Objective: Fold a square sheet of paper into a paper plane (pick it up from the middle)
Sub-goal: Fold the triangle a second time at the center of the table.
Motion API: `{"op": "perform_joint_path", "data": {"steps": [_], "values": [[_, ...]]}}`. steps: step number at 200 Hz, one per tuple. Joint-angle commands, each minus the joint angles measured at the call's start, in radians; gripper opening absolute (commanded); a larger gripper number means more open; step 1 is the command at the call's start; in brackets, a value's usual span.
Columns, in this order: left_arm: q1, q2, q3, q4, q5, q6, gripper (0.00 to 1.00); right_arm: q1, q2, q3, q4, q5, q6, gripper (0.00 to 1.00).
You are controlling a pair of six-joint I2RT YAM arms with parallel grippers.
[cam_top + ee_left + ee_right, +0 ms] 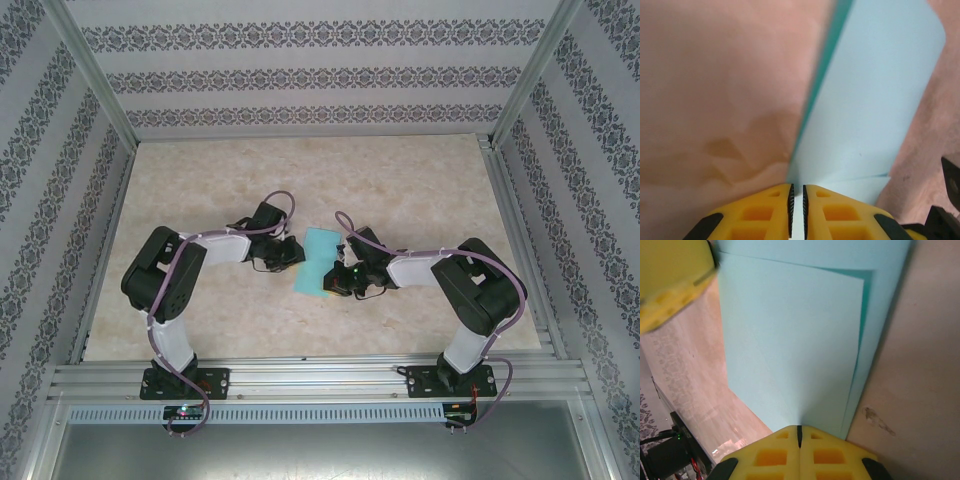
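Observation:
The square sheet of paper (320,258) is turquoise and folded over into a narrow rectangle, held mid-table between both grippers. In the left wrist view the paper (875,100) runs up from my left gripper (797,186), whose yellow pads stand a thin slit apart with the sheet's edge between them. My left gripper (293,252) is at the paper's left edge. My right gripper (340,277) is at its lower right edge. In the right wrist view the doubled paper (790,340) meets my right gripper (799,428), shut tight on it. A paper plane is out of view.
The marbled beige table (400,180) has patterned walls on three sides and aluminium posts at the corners. A metal rail (320,380) carries both arm bases at the near edge. The left gripper's yellow finger (670,285) shows top left in the right wrist view.

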Motion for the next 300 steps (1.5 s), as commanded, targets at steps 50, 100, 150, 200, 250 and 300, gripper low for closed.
{"op": "perform_joint_path", "data": {"steps": [50, 100, 150, 200, 250, 300], "values": [[0.041, -0.068, 0.029, -0.051, 0.052, 0.055, 0.22, 0.004, 0.041, -0.004, -0.122, 0.066, -0.033, 0.04], [-0.036, -0.069, 0.048, -0.057, 0.128, 0.105, 0.21, 0.003, 0.021, 0.020, -0.141, 0.073, -0.044, 0.06], [-0.046, 0.040, 0.051, 0.009, 0.150, 0.073, 0.19, 0.001, 0.015, 0.025, -0.145, 0.067, -0.049, 0.07], [-0.046, 0.083, 0.056, -0.050, 0.037, 0.076, 0.15, 0.002, -0.025, -0.002, -0.124, 0.035, -0.039, 0.11], [-0.044, 0.086, 0.045, -0.055, 0.024, 0.073, 0.14, 0.000, -0.110, -0.094, -0.096, -0.001, -0.023, 0.12], [-0.047, 0.066, 0.042, -0.038, 0.071, 0.078, 0.17, -0.059, -0.194, -0.066, -0.121, 0.097, 0.003, 0.32]]}}
